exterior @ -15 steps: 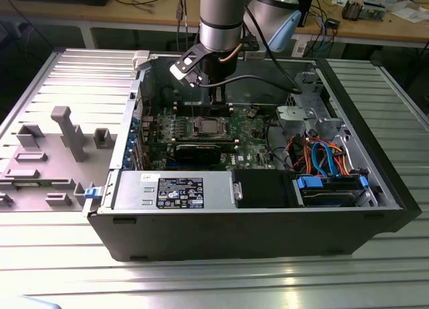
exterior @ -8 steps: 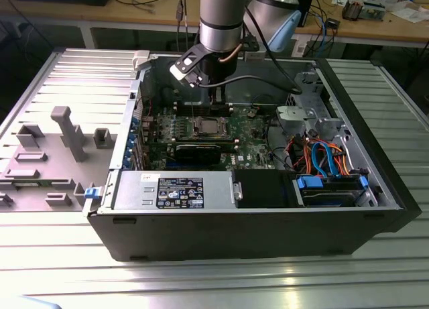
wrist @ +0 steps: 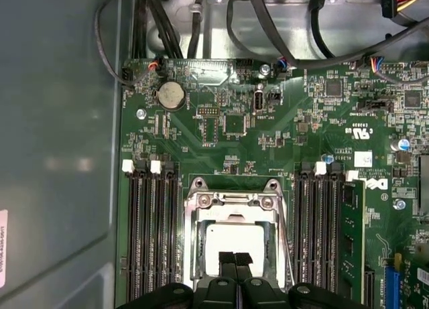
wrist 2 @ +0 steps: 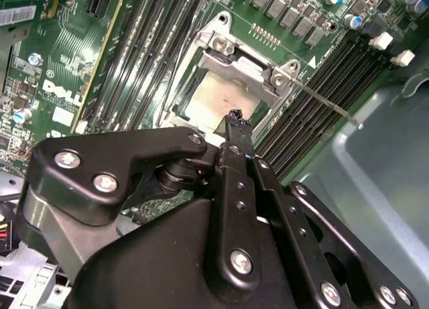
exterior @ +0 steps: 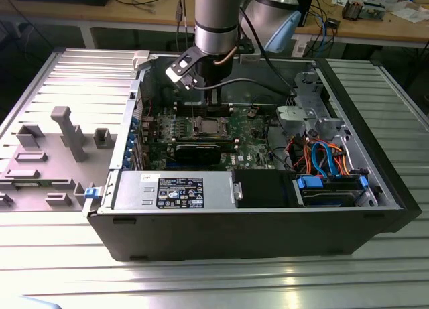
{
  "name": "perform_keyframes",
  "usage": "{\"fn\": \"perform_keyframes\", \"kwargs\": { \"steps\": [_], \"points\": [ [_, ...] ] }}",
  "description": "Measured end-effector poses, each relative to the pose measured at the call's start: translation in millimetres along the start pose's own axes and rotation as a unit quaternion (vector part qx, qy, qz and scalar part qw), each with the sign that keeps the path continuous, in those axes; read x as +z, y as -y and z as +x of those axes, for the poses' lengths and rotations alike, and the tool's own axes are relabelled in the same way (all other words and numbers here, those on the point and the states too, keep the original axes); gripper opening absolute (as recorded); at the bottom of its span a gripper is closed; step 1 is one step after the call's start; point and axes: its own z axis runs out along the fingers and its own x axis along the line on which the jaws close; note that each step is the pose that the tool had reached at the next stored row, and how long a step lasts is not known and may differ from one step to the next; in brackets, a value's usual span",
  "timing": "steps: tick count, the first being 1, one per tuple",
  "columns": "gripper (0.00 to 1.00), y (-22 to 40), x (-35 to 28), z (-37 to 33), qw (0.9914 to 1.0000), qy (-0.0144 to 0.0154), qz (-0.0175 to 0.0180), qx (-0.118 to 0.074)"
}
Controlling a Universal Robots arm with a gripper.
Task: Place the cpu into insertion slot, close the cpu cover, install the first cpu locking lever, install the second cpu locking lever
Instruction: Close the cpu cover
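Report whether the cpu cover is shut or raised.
Shut: in the first wrist view the cpu cover lies flat over the socket, its cut-out framing the pale cpu.

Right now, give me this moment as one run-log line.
gripper: shut, over cpu | cpu cover: flat around cpu | cpu: seated

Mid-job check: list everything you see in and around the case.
case: one, black, open, on slatted table.
motherboard: one, green, inside case.
insertion slot: one, silvery rim, mid-board.
cpu cover: one, silvery, over the slot.
cpu: one, pale, showing through the cover's cut-out.
memory slots: several, black, flanking the slot.
power supply: one, grey, case's near edge.
drive cage: one, grey, exterior view's right.
cables: several, orange, blue, red, beside the cage.
fixture blocks: several, grey, exterior view's left.
arm: one, grey, above the case.
gripper: one, black, shut, over the cpu.
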Motion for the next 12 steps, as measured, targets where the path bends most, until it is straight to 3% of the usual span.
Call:
{"fn": "perform_keyframes", "kwargs": {
  "steps": [4,7,11,12],
  "points": [
    [0.11,5.8,3.5,0.1,1.0,-0.0006,0.0,-0.001],
    [0.11,11.1,9.6,0.1,1.0,-0.001,0.0,-0.003],
    [0.11,13.9,14.9,0.0,1.0,-0.0009,0.0001,-0.003],
    [0.11,17.2,29.2,-0.3,0.99999,-0.001,0.0032,-0.003]
  ]
}}
